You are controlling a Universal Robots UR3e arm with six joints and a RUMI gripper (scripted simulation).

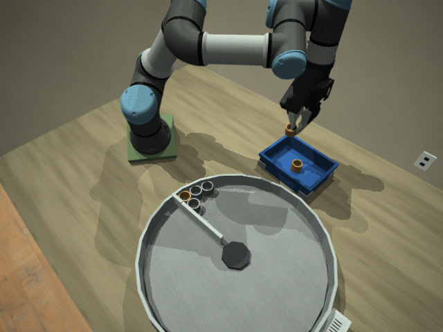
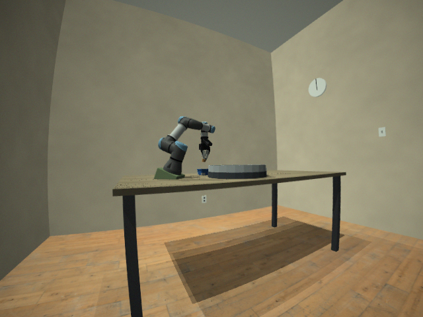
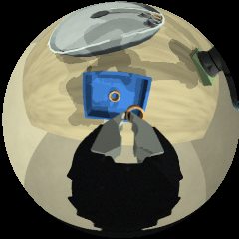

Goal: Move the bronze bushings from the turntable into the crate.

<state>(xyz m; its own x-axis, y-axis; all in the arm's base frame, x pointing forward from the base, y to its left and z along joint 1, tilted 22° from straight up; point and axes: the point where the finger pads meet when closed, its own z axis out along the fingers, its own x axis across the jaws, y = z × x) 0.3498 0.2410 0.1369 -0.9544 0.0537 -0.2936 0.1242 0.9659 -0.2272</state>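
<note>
My gripper (image 1: 293, 128) (image 2: 204, 159) (image 3: 126, 112) is shut on the wall of a bronze bushing (image 1: 288, 132) (image 2: 203, 160) (image 3: 143, 113), held above the far corner of the blue crate (image 1: 282, 176) (image 2: 201, 171) (image 3: 86, 97). Another bronze bushing (image 1: 296, 168) (image 3: 110, 96) stands upright on the crate floor. On the grey turntable (image 1: 279, 282) (image 2: 237, 169) (image 3: 67, 37), one bronze bushing (image 1: 185, 191) stands in the corner between the rim and the divider bar. Three steel bushings (image 1: 207, 191) (image 1: 195, 194) (image 1: 194, 209) stand close around it.
The pale divider bar (image 1: 203, 221) runs from the turntable rim to the dark hub (image 1: 236, 254). The raised turntable wall stands near the crate's front side. The arm's green base block (image 1: 151, 156) (image 2: 167, 174) (image 3: 205, 75) stands left of the crate in the top view.
</note>
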